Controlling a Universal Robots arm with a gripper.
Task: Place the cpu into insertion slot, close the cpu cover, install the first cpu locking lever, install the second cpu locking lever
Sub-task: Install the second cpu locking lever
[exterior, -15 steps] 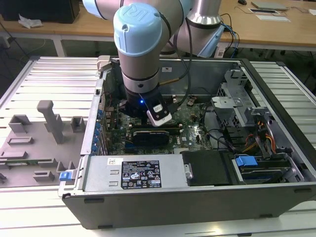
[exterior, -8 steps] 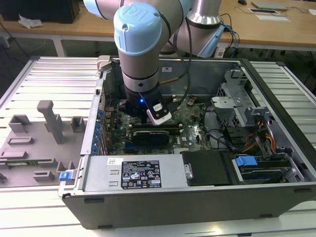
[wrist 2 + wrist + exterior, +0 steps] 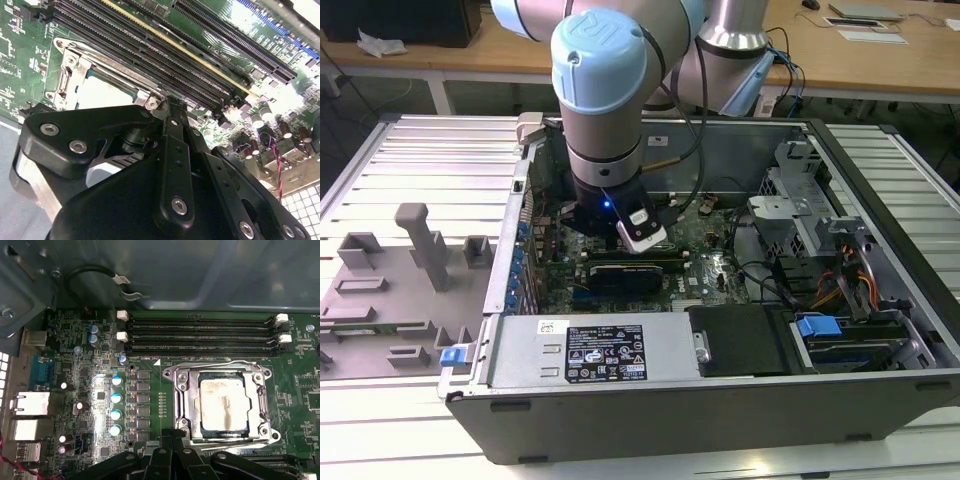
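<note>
cpu [image 3: 223,411] seated in the insertion slot [image 3: 192,432], pale face up, cpu cover [image 3: 261,397] down flat around it, framing the chip. Gripper [image 3: 172,437] at the socket's edge, touching the cover frame near one corner; fingers look pressed together, holding nothing. Memory slots [image 3: 200,335] run just beside the socket.
</note>
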